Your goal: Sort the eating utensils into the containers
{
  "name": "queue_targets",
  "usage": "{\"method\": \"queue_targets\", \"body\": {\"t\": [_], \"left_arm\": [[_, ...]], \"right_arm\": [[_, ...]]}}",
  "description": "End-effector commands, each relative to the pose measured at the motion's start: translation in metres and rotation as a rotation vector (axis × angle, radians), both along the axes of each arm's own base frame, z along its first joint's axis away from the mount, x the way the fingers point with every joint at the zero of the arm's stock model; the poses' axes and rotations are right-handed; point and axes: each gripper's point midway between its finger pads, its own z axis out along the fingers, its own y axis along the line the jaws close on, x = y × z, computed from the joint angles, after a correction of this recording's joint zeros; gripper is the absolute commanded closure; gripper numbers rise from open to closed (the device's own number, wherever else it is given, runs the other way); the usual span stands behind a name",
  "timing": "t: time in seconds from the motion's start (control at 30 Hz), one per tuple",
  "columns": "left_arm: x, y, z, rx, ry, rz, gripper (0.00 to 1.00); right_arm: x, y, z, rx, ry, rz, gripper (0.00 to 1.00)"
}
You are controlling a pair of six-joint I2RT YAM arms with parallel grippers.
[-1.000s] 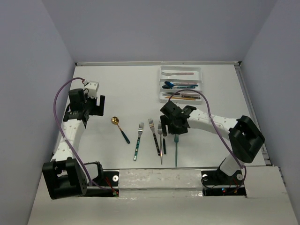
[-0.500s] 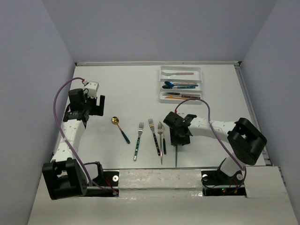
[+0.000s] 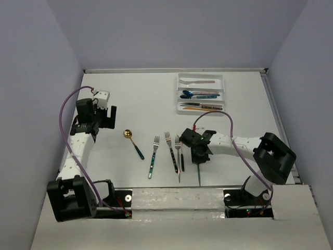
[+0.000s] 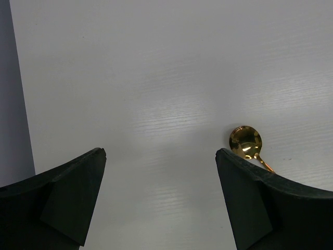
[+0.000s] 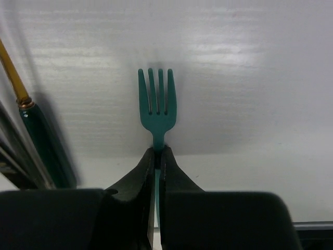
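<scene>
- The teal fork (image 5: pixel 157 107) is a single matte colour, flat and slim, with four straight tines. Its narrow neck is pinched between the black fingers of the right gripper (image 5: pixel 157 152), whose jaws are clamped together on it.
- From the top view, the fork's handle (image 3: pixel 199 176) points towards the near edge of the worktop (image 3: pixel 135 94), right of the middle. The right gripper (image 3: pixel 199 158) is low over it. I cannot tell whether the tines rest on the surface or sit just above it.
- Just beside the fork in the right wrist view lies a gold-stemmed utensil (image 5: pixel 46 148) with a glossy dark green handle.
- Further left, a row lies roughly parallel near the near edge: a plain silver fork (image 3: pixel 178 159), a black-handled fork (image 3: pixel 170 151), a teal-handled fork (image 3: pixel 153 156) and a gold spoon (image 3: pixel 132 142) with a teal handle.
- The white plastic tray (image 3: pixel 225 88) sits towards the far right corner, well apart from the gripper. Its far compartment holds a pink-handled fork (image 3: pixel 200 81), its middle one a blue spoon (image 3: pixel 189 94), and its near one gold and dark pieces.
- The left gripper (image 4: pixel 160 152) hangs over bare worktop near the left edge with its jaws wide apart and nothing between them. The polished round bowl of the gold spoon is visible past its right finger.
</scene>
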Motion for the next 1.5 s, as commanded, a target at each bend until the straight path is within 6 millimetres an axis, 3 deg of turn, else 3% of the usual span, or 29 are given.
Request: {"method": "queue_targets", "body": {"t": [0.0,0.03,0.13,0.17,0.23,0.27,0.33,0.37,0.4,0.43,0.47,0.5,0.57,0.6,0.63,0.73,0.8,0.97,1.07,1.2,1.33,1.47], "left_arm": [[0.001,0.0,0.001,-0.001,-0.011,-0.008,0.01],[0.002,0.0,0.0,-0.001,-0.008,-0.008,0.01],[0.002,0.001,-0.001,0.001,-0.003,-0.004,0.01],[0.002,0.001,0.0,0.002,-0.006,-0.003,0.01],[0.002,0.004,0.0,0.011,-0.008,0.008,0.01],[0.002,0.004,0.002,0.013,-0.012,0.013,0.01],[0.002,0.006,0.001,0.016,-0.009,0.021,0.01],[0.002,0.006,0.0,0.017,-0.005,0.021,0.01],[0.002,0.007,-0.002,0.016,-0.001,0.022,0.01],[0.002,0.007,-0.003,0.014,0.002,0.021,0.01],[0.002,0.007,-0.007,0.015,0.014,0.022,0.01],[0.003,0.008,-0.009,0.017,0.018,0.025,0.01],[0.003,0.01,-0.012,0.023,0.028,0.033,0.01],[0.004,0.012,-0.013,0.028,0.03,0.044,0.01],[0.004,0.014,-0.015,0.03,0.037,0.049,0.01],[0.004,0.018,-0.021,0.035,0.05,0.064,0.01],[0.004,0.018,-0.023,0.038,0.058,0.066,0.01],[0.004,0.019,-0.03,0.036,0.079,0.069,0.01],[0.004,0.019,-0.033,0.036,0.089,0.07,0.01],[0.004,0.02,-0.035,0.038,0.097,0.073,0.01],[0.004,0.021,-0.036,0.04,0.1,0.077,0.01],[0.004,0.02,-0.037,0.036,0.104,0.072,0.01]], "right_arm": [[0.056,-0.018,0.054,-0.179,-0.258,0.087,1.0],[0.089,-0.009,0.1,-0.185,-0.419,0.088,1.0],[0.147,-0.013,0.177,-0.32,-0.665,0.164,1.0],[0.18,-0.009,0.225,-0.363,-0.815,0.18,1.0],[0.218,-0.005,0.259,-0.349,-0.918,0.243,1.0],[0.253,0.005,0.271,-0.238,-0.994,0.306,1.0],[0.288,0.007,0.298,-0.301,-1.096,0.485,1.0],[0.314,0.004,0.287,-0.37,-1.11,0.532,1.0],[0.334,0.005,0.308,-0.523,-1.206,0.64,1.0],[0.349,0.006,0.316,-0.611,-1.244,0.693,1.0],[0.374,0.009,0.302,-0.747,-1.249,0.806,1.0],[0.388,0.011,0.313,-0.796,-1.277,0.837,1.0],[0.411,0.015,0.3,-0.862,-1.265,0.942,1.0],[0.432,0.01,0.27,-0.942,-1.198,1.012,1.0],[0.445,0.008,0.283,-0.99,-1.217,1.009,1.0],[0.473,-0.002,0.258,-1.043,-1.187,1.092,1.0],[0.482,-0.003,0.246,-0.992,-1.19,1.108,1.0],[0.499,-0.012,0.183,-0.922,-1.123,1.165,1.0],[0.499,-0.01,0.144,-0.878,-1.084,1.184,1.0],[0.499,-0.011,0.112,-0.847,-1.043,1.187,0.91],[0.496,-0.014,0.099,-0.845,-1.01,1.197,0.9],[0.494,-0.018,0.103,-0.846,-1.005,1.174,0.9]]}}
